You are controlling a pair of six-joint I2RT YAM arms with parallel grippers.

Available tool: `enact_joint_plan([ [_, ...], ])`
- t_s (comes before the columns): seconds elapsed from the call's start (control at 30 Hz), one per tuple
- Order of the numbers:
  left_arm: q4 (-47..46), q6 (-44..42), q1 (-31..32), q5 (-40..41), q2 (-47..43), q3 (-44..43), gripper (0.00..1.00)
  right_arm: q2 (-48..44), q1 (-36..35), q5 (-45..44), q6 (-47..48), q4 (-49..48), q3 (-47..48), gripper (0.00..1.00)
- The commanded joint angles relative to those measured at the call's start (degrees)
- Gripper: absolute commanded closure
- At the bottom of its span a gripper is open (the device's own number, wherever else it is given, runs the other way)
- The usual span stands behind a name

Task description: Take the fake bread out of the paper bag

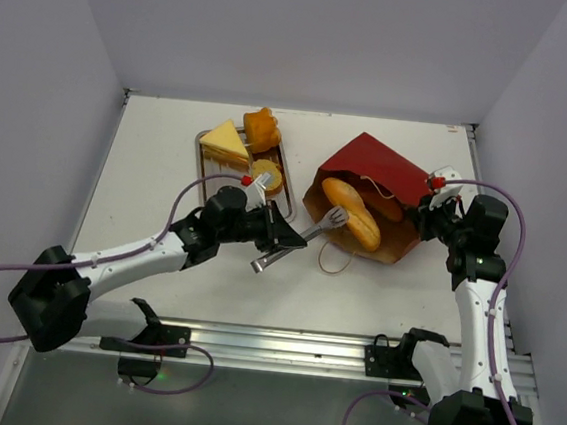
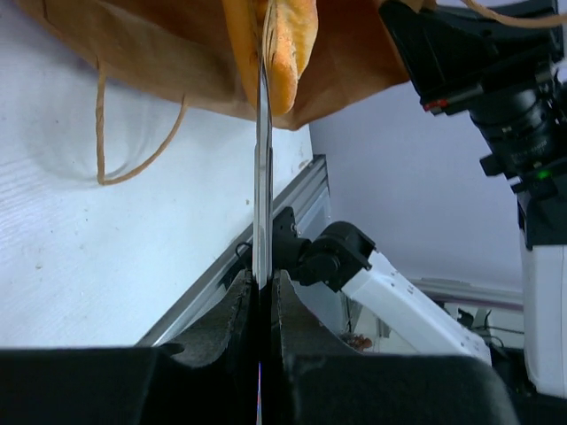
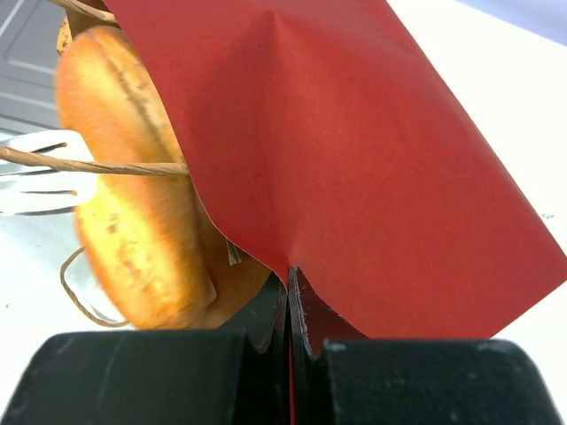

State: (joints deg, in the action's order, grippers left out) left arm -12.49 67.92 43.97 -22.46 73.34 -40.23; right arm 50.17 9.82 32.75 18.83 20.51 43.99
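1. Half out of the mouth of the bag (image 1: 374,161), one long loaf (image 1: 352,215) was held up in a pair of tongs. The red bag itself lay on its side on the table (image 1: 158,160).
2. Something more of the same orange showed deeper inside the bag, behind the loaf, but I could not tell its shape.
3. At the bag's mouth, the tips of the tongs gripped the loaf. The left gripper (image 1: 283,241) held the tongs, its jaws pressed tight on the thin metal.
4. At the rim of the bag's mouth, the right gripper (image 1: 426,214) had its jaws pinched on a fold of the red paper, pinning the bag.
5. A thin loop handle (image 1: 336,261) trailed on the table just outside the mouth.
6. Well clear of the bag, past its mouth, a tray (image 1: 217,173) carried a wedge (image 1: 225,144), a bun (image 1: 262,128) and a round slice (image 1: 266,176), all already out.
7. The step in hand looked like drawing the loaf out with the tongs while the bag was held. The next move called for a steady pull away from the mouth, with the tongs kept engaged and the loop handle avoided.
8. No brand, label or writing could be read anywhere.
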Motion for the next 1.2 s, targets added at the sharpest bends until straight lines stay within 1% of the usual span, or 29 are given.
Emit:
enact_joint_plan([
  [0.0, 4.13, -5.15, -0.9, -5.31, -5.66, 0.24, 1.0, -0.95, 0.37, 0.82, -0.99, -2.41, -0.39, 1.0],
  [0.07, 6.33, -6.56, -1.6, -8.37, -8.38, 0.5, 1.0, -1.04, 0.37, 0.73, -0.99, -2.49, -0.39, 1.0],
  [0.13, 11.15, -9.29, -2.91, -10.05, -11.97, 0.5, 1.0, -1.04, 0.28, 0.82, -1.07, -2.41, -0.39, 1.0],
  [0.17, 15.96, -10.34, -3.7, -11.37, -13.47, 0.5, 1.0, -1.04, 0.28, 0.73, -1.08, -2.41, -0.39, 1.0],
  [0.2, 17.83, -12.01, -4.49, -12.42, -14.79, 0.68, 1.0, -0.95, 0.37, 0.73, -1.08, -2.49, -0.39, 1.0],
  [0.23, 19.94, -12.8, -6.76, -13.22, -17.94, 0.59, 1.0, -1.04, 0.28, 0.73, -1.08, -2.5, -0.39, 1.0],
  [0.27, 24.75, -13.86, -7.92, -13.66, -19.54, 0.42, 1.0, -1.04, 0.28, 0.73, -1.08, -2.5, -0.39, 1.0],
  [0.33, 29.69, -17.28, -11.16, -14.1, -22.96, -0.72, 1.0, -1.04, 0.28, 0.73, -1.08, -2.5, -0.39, 1.0],
  [0.37, 34.68, -18.77, -12.4, -14.71, -23.59, -1.25, 1.0, -1.04, 0.37, 0.65, -1.08, -2.58, -0.39, 1.0],
  [0.4, 36.82, -21.66, -13.54, -14.89, -24.03, -1.95, 1.0, -1.04, 0.37, 0.65, -1.08, -2.58, -0.39, 1.0],
  [0.47, 42.25, -24.4, -16.97, -15.42, -24.83, -3.89, 1.0, -1.13, 0.28, 0.65, -1.08, -2.58, -0.39, 1.0],
  [0.5, 43.68, -26.59, -18.11, -15.51, -24.83, -4.59, 1.0, -1.13, 0.28, 0.65, -1.08, -2.67, -0.39, 1.0],
  [0.53, 44.82, -27.39, -19.78, -15.68, -24.65, -5.29, 1.0, -1.13, 0.37, 0.65, -1.08, -2.58, -0.39, 1.0],
  [0.6, 46.42, -28.37, -21.02, -15.07, -24.74, -6.26, 1.0, -1.22, 0.28, 0.47, -0.99, -2.67, -0.48, 1.0],
  [0.67, 45.37, -28.28, -22.87, -14.2, -24.65, -6.27, 1.0, -1.31, 0.37, 0.56, -0.99, -2.58, -0.39, 1.0],
  [0.73, 42.74, -26.18, -24.79, -14.02, -24.74, -5.48, 1.0, -1.22, 0.28, 0.65, -0.99, -2.58, -0.39, 1.0],
  [0.8, 37.82, -22.94, -26.47, -12.88, -24.83, -3.38, 1.0, -1.22, 0.37, 0.65, -0.99, -2.58, -0.39, 1.0],
  [0.9, 29.57, -19.06, -31.56, -12.96, -23.95, 0.83, 1.0, -1.3, 0.37, 0.73, -0.99, -2.58, -0.39, 1.0],
  [0.93, 26.93, -17.92, -34.79, -13.66, -22.64, 2.16, 1.0, -1.31, 0.37, 0.73, -0.9, -2.67, -0.39, 1.0],
  [0.97, 20.99, -16.61, -36.83, -16.36, -21.85, 3.48, 1.0, -1.31, 0.37, 0.65, -0.9, -2.58, -0.39, 1.0],
  [1.0, 18.06, -13.72, -40.41, -17.61, -20.36, 6.1, 1.0, -1.39, 0.28, 0.56, -0.9, -2.58, -0.39, 1.0],
  [1.07, 11.21, -12.12, -43.34, -19.55, -18.59, 7.27, 1.0, -1.39, 0.37, 0.56, -0.81, -2.58, -0.39, 1.0],
  [1.1, 10.65, -12.2, -46.05, -20.25, -16.58, 7.18, 1.0, -1.31, 0.37, 0.64, -0.81, -2.58, -0.48, 1.0],
  [1.17, 8.19, -11.67, -47.91, -22.54, -15.34, 7.09, 1.0, -1.22, 0.28, 0.56, -0.64, -2.67, -0.48, 1.0],
])
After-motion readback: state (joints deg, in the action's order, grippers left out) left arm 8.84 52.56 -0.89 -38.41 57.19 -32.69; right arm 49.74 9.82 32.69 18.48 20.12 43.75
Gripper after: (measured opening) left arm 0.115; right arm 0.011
